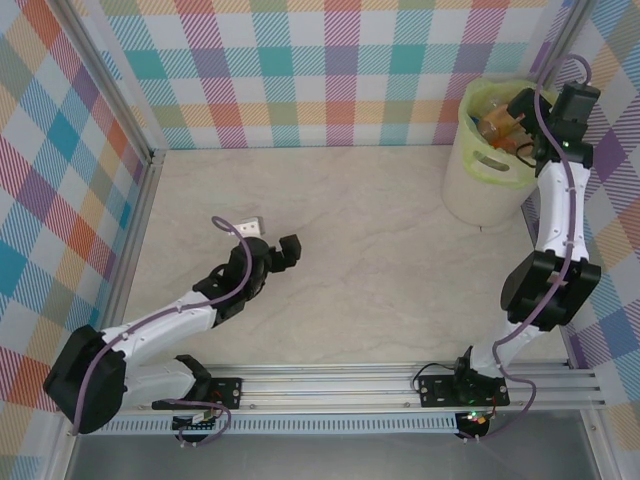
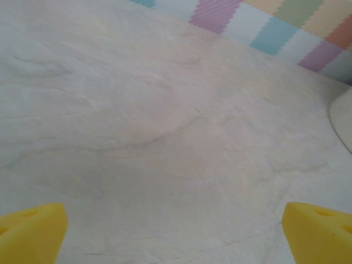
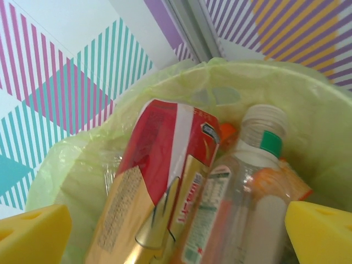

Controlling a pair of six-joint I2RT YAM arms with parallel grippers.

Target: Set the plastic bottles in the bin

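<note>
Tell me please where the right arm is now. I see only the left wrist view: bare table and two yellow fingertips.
Observer: The right gripper hangs over the bin, at the far right corner of the table.
Operator: Does it hold a bottle?
Observer: No. In the right wrist view its yellow fingertips stand wide apart, with nothing gripped between them.
Operator: What lies inside the bin?
Observer: A red-and-gold can and beside it a clear bottle with a pale cap, both resting in the lime-green bag.
</note>
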